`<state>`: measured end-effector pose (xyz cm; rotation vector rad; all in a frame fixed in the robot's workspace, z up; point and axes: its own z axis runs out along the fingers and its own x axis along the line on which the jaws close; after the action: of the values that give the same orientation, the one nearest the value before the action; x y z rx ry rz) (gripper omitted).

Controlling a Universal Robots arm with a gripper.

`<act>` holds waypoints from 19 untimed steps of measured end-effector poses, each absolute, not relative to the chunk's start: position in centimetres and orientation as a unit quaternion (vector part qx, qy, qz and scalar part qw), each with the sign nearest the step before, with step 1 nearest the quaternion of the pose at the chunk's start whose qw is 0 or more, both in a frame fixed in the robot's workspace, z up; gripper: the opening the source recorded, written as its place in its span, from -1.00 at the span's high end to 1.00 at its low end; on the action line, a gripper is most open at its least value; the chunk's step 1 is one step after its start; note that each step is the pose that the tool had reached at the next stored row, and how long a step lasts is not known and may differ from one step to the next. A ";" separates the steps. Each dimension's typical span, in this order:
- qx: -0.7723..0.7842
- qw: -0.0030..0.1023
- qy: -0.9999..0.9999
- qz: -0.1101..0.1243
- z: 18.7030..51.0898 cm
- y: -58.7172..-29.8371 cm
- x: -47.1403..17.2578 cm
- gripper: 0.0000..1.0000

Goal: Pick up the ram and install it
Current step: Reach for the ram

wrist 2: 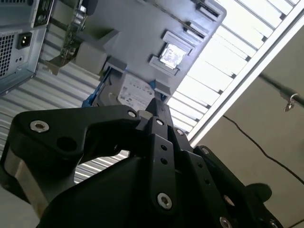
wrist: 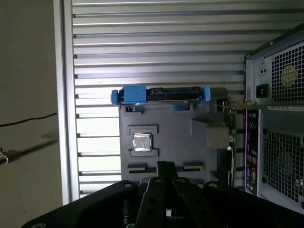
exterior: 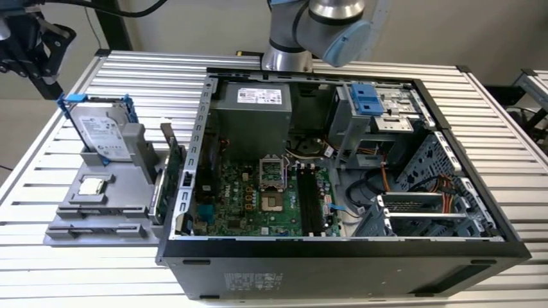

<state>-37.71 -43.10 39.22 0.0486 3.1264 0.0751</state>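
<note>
pincer (wrist: 164, 166): closed, nothing held, kept apart from the grey holder (exterior: 102, 221) | ram (exterior: 156, 196): judged stood on edge at holder's side, just beside green card (exterior: 174, 168) | risk: card could be struck or clamped instead, gap being tight | black slots (exterior: 310, 200): tilted grip could jam insertion

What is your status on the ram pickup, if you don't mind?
Gripper shut, empty, aimed at the grey tray. Ram untouched on the tray beside the green card. Nothing seen blocking it.
</note>
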 end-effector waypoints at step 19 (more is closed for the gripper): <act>0.012 0.007 1.000 0.024 39.0 -46.9 -37.8 1.00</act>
<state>-37.76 -46.95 39.01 0.0387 3.1268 0.0755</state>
